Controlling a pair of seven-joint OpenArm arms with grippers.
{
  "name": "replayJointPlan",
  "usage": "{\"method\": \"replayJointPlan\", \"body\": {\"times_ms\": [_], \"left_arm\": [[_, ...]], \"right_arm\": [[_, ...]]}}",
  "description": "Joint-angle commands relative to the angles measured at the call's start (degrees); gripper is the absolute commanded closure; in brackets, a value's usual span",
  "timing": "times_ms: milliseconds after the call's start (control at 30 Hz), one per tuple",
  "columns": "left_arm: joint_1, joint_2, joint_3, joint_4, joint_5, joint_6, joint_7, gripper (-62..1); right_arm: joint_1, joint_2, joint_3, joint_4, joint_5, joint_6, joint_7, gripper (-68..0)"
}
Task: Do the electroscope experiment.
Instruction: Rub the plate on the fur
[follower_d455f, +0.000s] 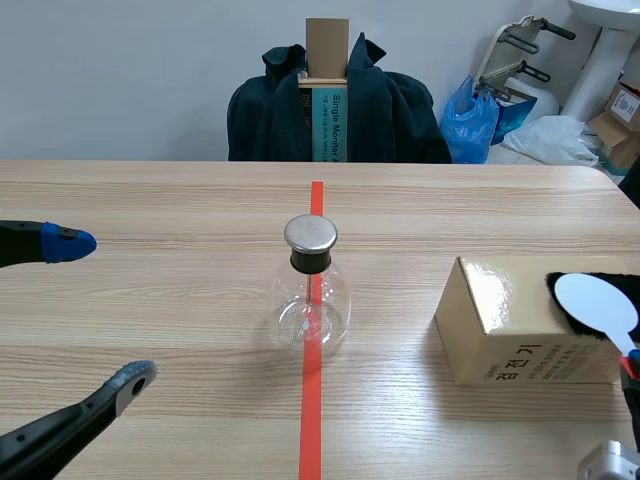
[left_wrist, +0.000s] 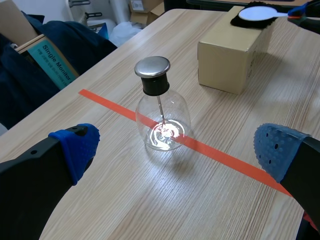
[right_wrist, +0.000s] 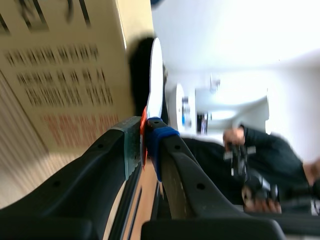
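The electroscope (follower_d455f: 311, 300), a clear glass flask with a black neck and a flat metal cap (follower_d455f: 310, 233), stands on the red tape line mid-table. In the left wrist view the electroscope (left_wrist: 162, 120) is just ahead of my open left gripper (left_wrist: 177, 150); in the scene view that gripper (follower_d455f: 100, 310) sits to the flask's left. My right gripper (right_wrist: 144, 132) is shut on the red handle of a white paddle (right_wrist: 155, 75). The paddle's disc (follower_d455f: 597, 302) rests over a black fur patch (follower_d455f: 566, 322) on top of a cardboard box (follower_d455f: 500, 330) at the right.
Behind the table's far edge stands a chair draped with a dark jacket (follower_d455f: 390, 110), holding a tall carton (follower_d455f: 327, 90). A blue bag (follower_d455f: 470, 120) and other clutter lie at the back right. The box (left_wrist: 225, 55) stands to the flask's right.
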Motion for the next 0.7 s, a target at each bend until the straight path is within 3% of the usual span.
{"method": "replayJointPlan", "body": {"times_ms": [0,133,200,367,533,667], "left_arm": [[-0.3,0.1,-0.3,0.3,-0.5,0.3,-0.8,-62.3],[-0.3,0.1,-0.3,0.3,-0.5,0.3,-0.4,-62.3],[-0.3,0.1,-0.3,0.3,-0.5,0.3,-0.4,-62.3],[-0.3,0.1,-0.3,0.3,-0.5,0.3,-0.4,-62.3],[-0.3,0.1,-0.3,0.3,-0.5,0.3,-0.4,-62.3],[-0.3,0.1,-0.3,0.3,-0.5,0.3,-0.4,-62.3]], "right_arm": [[0.2,0.6,-0.3,1.0,0.2,-2.6,-1.0,-0.6],[0.2,1.0,1.2,1.0,0.3,-3.1,-6.4,-0.6],[0.2,1.1,2.0,1.0,0.3,-3.0,-6.7,-0.6],[0.2,0.6,0.5,1.0,-0.1,-2.9,0.0,-0.6],[0.2,0.9,1.5,1.0,-0.9,-3.3,-8.0,-0.6],[0.2,0.7,0.4,1.0,-1.2,-3.3,-2.4,-0.6]]}}
